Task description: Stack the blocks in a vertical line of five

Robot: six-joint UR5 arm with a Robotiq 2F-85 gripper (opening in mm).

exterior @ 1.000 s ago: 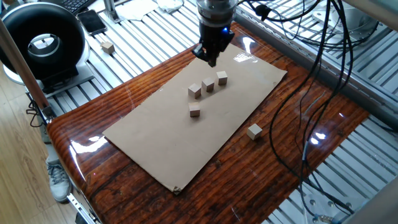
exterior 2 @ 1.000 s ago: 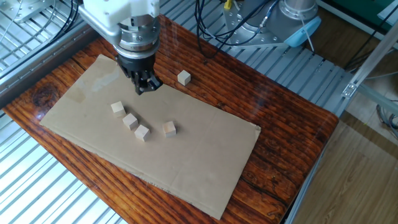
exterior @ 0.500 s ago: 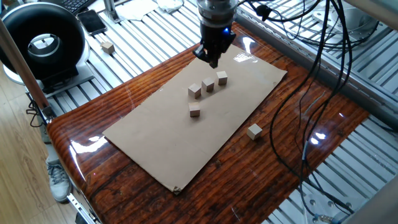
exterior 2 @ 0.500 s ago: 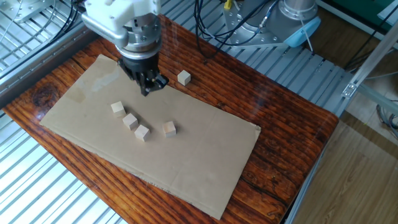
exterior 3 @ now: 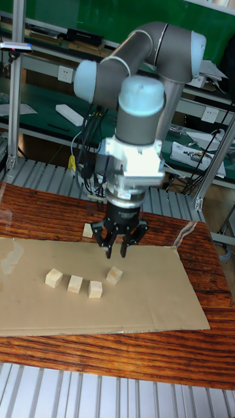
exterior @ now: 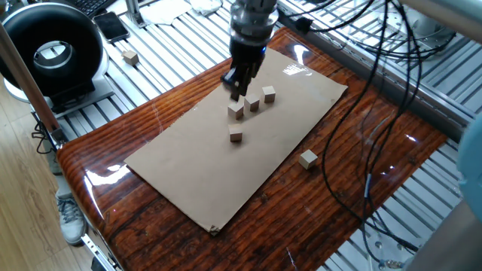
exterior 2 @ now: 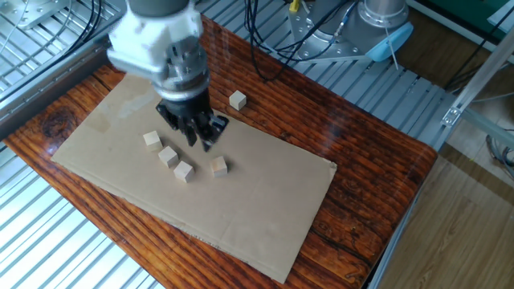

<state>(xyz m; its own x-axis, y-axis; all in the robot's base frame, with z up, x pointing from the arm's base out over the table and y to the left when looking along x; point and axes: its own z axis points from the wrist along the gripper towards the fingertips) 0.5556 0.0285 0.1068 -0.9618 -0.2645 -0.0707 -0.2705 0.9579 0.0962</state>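
Note:
Three tan blocks lie in a row on the cardboard sheet [exterior: 196, 173]: block [exterior: 269, 94], block [exterior: 252, 103] and block [exterior: 236, 111]. A fourth block [exterior: 236, 134] [exterior 2: 218, 166] [exterior 3: 115, 275] sits alone beside the row. The fifth block [exterior: 307, 159] [exterior 2: 237, 99] [exterior 3: 87, 230] rests on the bare wood off the sheet. None is stacked. My gripper [exterior: 236, 89] [exterior 2: 201, 138] [exterior 3: 118, 251] hangs open well above the sheet, close to the lone block and the near end of the row, with nothing between its fingers.
The wooden tabletop [exterior: 113, 188] ends in slatted metal framing on most sides. A similar small cube [exterior: 131, 57] lies on that framing at the back left, near a black round device [exterior: 53, 53] and a phone [exterior: 113, 25]. Cables [exterior: 376, 113] hang at the right.
My gripper has moved from the sheet's far edge in over the blocks and come lower, and its fingers now look spread apart. No block has moved.

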